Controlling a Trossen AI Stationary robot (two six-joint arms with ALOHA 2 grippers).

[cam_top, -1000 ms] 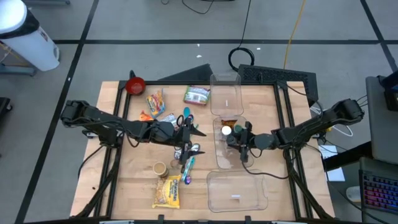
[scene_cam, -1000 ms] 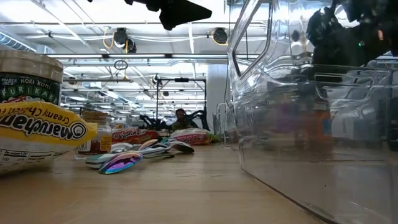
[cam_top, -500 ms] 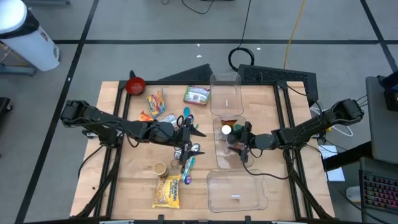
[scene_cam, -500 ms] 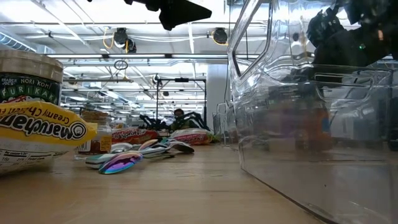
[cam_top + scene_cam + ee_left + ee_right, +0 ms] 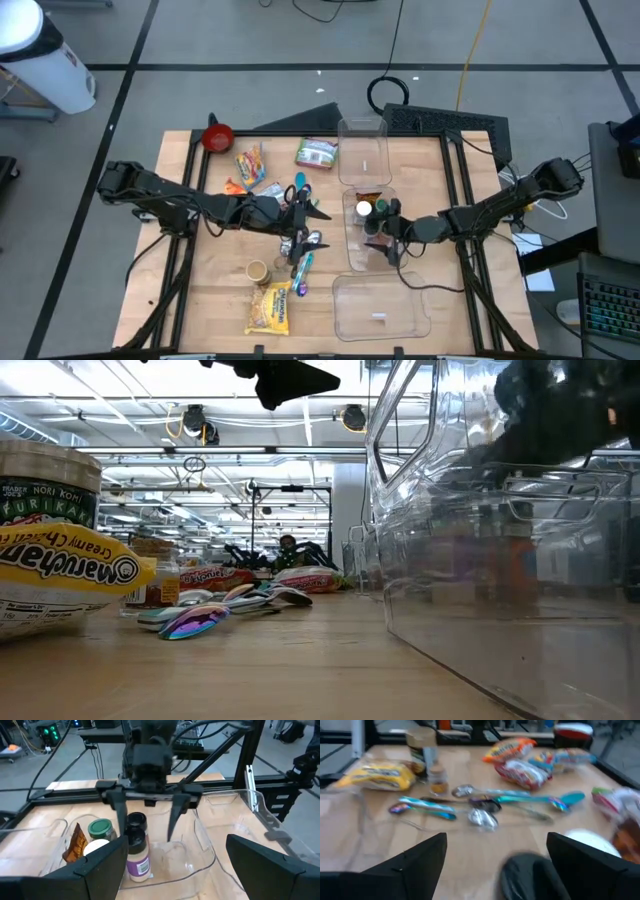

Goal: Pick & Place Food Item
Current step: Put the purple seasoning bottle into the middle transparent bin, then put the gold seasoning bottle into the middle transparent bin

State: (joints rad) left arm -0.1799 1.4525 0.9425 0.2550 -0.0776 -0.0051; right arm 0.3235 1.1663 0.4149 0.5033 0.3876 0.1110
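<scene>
My right pincer stands apart above the spice bottle inside the clear bin. Bin walls limit travel. Left pincer apart over spoons.

Jar label: "TRADER JOE'S", then "NORI KOMI", then big letters "FURIKAK" that run off past the edge.
Yellow packet: "Maruchan" in big black letters with white edges, and above it "Creamy Chicken" in red. The last word is partly cut off.
Purple label on the small bottle: has print on it, but too small to read.
Snack bags far back: red and white print, too far to read.
</scene>
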